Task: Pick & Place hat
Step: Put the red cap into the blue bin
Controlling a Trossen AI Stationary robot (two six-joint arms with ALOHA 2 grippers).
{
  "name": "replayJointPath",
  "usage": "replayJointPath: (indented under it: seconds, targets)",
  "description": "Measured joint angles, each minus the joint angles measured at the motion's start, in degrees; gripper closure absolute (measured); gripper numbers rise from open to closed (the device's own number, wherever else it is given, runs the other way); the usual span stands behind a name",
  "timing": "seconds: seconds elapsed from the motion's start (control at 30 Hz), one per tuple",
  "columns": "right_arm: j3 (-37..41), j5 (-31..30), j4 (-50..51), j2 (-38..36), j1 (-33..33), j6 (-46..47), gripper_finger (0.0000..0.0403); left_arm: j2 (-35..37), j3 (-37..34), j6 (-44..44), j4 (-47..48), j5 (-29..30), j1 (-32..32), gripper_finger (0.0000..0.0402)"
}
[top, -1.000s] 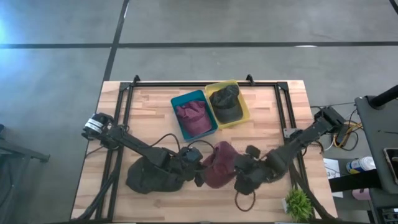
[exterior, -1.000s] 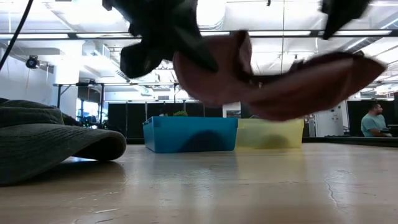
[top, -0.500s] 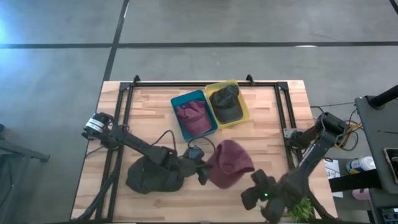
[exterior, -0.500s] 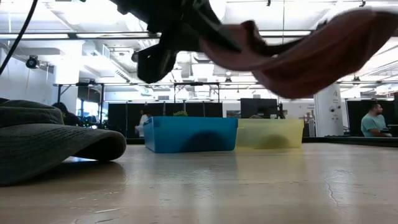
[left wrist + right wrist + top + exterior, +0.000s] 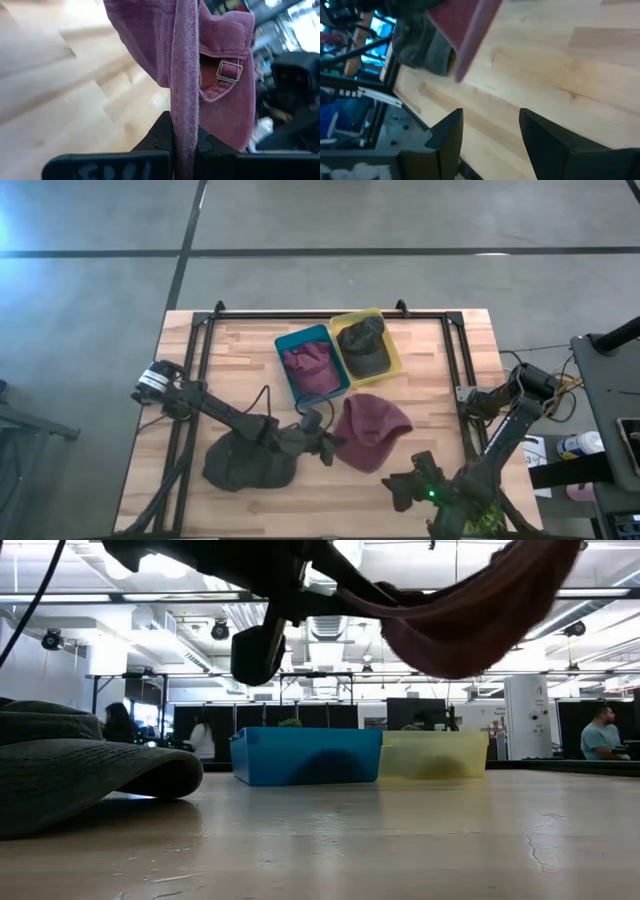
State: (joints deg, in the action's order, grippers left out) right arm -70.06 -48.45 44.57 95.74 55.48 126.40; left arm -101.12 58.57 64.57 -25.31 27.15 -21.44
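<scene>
One gripper now holds the maroon corduroy cap (image 5: 372,430): my left gripper (image 5: 328,446) stays clamped on its edge, while my right gripper (image 5: 400,488), fingers apart, has let go and retreated to the table's front edge. Cap hangs higher off the wooden table (image 5: 440,370) than before, near the blue bin (image 5: 288,370); brass buckle (image 5: 229,72) shows.

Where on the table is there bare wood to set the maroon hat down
Bare wood lies right of the yellow bin, out to the table's right rail, and left of the blue bin. The near left is crowded: the dark hat lies there, with the left gripper holding the maroon hat up beside it. The right gripper waits open at the near right edge.
</scene>
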Motion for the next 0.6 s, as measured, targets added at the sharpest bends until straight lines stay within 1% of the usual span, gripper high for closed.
replayJointPath:
  seconds: [0.1,0.2,0.23,0.37,0.47,0.6]
  targets:
    - [0.0,-1.1,0.0,0.1,-0.8,0.2,0.0213,0.0,0.1,0.3,-0.2,5.7,-0.1,0.0392]
    - [0.0,-4.9,0.3,0.1,-1.5,0.1,0.0213,0.0,0.2,0.5,-0.2,9.7,-0.1,0.0392]
    - [0.0,-5.8,0.8,0.0,-1.8,0.1,0.0213,0.0,0.2,0.8,-0.2,10.3,-0.1,0.0392]
    - [0.0,-6.2,3.9,0.0,-4.4,0.0,0.0213,0.0,0.2,2.1,-1.2,12.4,-0.1,0.0392]
    - [0.0,-8.1,4.6,-0.1,-6.1,-1.4,0.0213,0.0,0.2,3.6,-2.3,12.7,-0.1,0.0392]
    - [0.0,-9.8,4.9,-0.5,-8.2,-3.2,0.0213,0.0,0.2,4.8,-5.4,14.8,-0.1,0.0392]
